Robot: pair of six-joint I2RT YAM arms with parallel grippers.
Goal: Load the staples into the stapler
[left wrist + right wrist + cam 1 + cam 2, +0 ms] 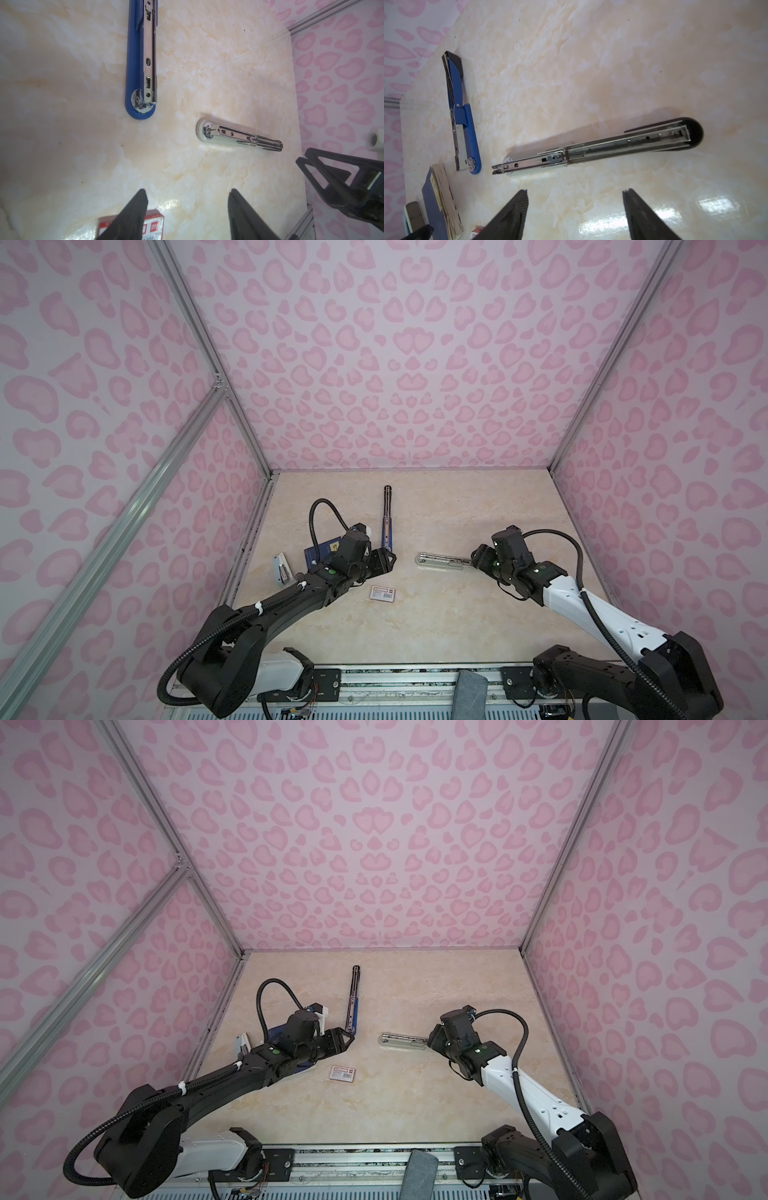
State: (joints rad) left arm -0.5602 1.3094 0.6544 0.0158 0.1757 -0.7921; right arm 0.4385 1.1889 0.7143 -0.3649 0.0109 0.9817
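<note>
Plainly, both hands are free. The left gripper [188, 191] has its jaws spread with nothing between them and hangs just off the near end of the blue stapler [387, 522]. The right gripper [575, 191], also spread and empty, sits to that stapler's right, at the dark end of the pale stapler [440, 561]. The pale stapler lies crosswise off the blue stapler's near end. Both staplers lie folded open on the table [457, 614] with their metal rails showing.

The staples [284, 572] sit in the red-and-white box; another small stapler lies well to the left of the blue stapler and past the booklet [320, 553]. The box [383, 593] lies robot-side of the blue stapler's near end, just under the left jaws.

I judge that the step in hand is fetching a strip, and nothing is loaded yet. The left arm is the natural one for it, since the box is on its side. It should come down over the box, and pinch one strip across its long sides. The squeeze should be gentle, because glued strips snap. The strip should travel level and be set legs-down along the open rail. The right gripper can pin the chosen stapler so that it does not skate. Which stapler is meant I cannot tell.
</note>
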